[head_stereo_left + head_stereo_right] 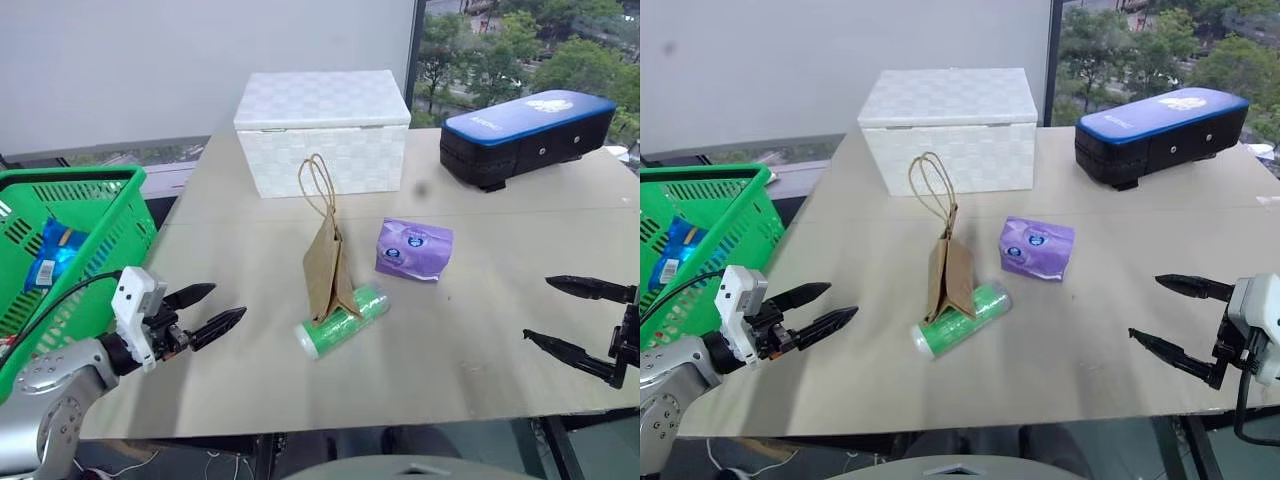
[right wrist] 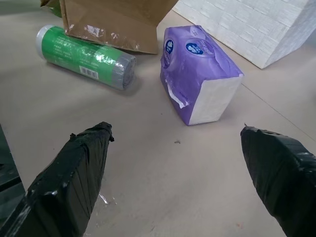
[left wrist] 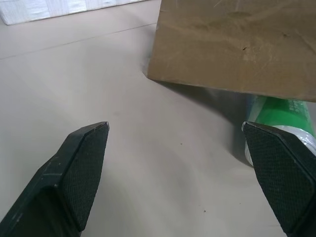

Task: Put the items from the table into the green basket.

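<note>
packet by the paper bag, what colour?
Purple packet, white end; clearest in the right wrist view.

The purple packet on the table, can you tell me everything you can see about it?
The purple packet is a soft, puffy plastic wrap with round blue-and-white labels on top and a white end face. It looks torn open at the end and lies flat on the table, apart from the green roll and the brown paper bag. Nothing grips it.

The brown paper bag [image 1: 323, 275] is covering the middle of the green roll [image 1: 343, 319] lying at its base. The green basket [image 1: 120, 185] is running off the picture's left edge, its blue packet [image 1: 52, 254] showing through the open top, print too small to read.
</note>
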